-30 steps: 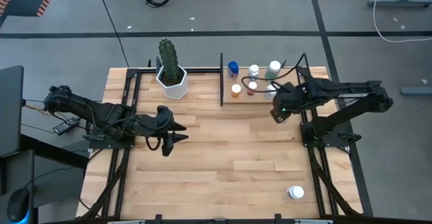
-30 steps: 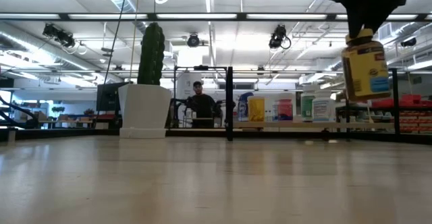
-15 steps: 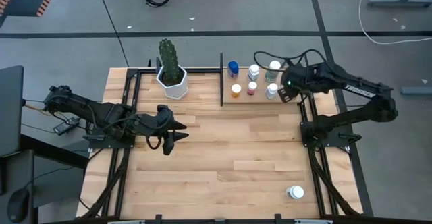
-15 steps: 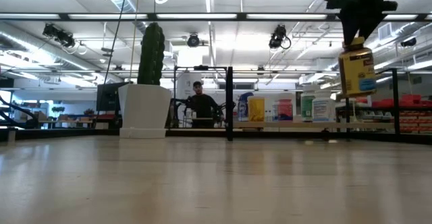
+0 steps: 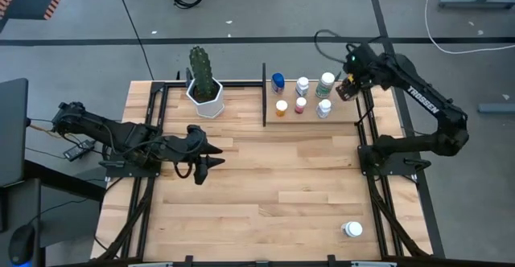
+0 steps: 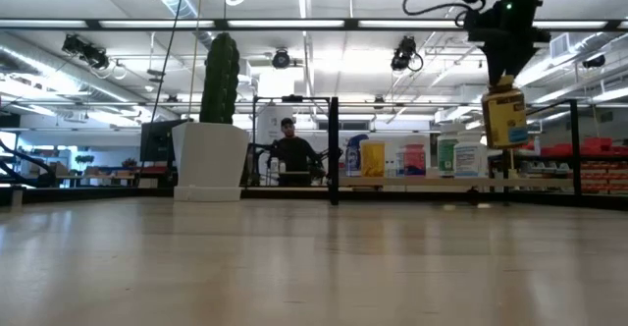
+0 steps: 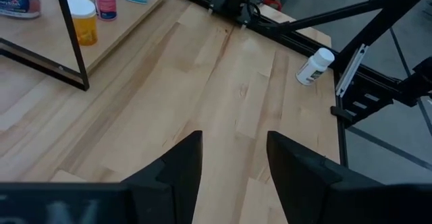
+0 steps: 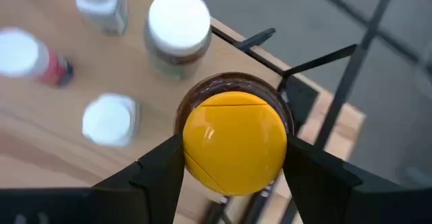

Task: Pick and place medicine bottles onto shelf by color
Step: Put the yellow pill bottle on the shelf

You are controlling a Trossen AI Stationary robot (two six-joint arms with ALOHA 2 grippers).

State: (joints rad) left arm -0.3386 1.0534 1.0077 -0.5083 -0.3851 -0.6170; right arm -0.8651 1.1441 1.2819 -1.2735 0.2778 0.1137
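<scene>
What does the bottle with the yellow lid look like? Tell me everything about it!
The yellow-capped bottle has a round, glossy yellow lid over a dark brown body, with a yellow and blue label in the low view. It hangs upright in the air, pinched at the cap by the right claw, above the right end of the shelf near the other bottles. Only the claw touches it.

The right arm reaches out long toward the table's far right corner, its elbow bent back over its base. The right gripper [image 5: 348, 85] points down, fingers [image 8: 156, 171] clamped on either side of a yellow-capped bottle [image 8: 234, 140] held up in the air. The left arm is held high, reaching in from the left edge, left gripper [image 5: 211, 157] spread apart.
</scene>
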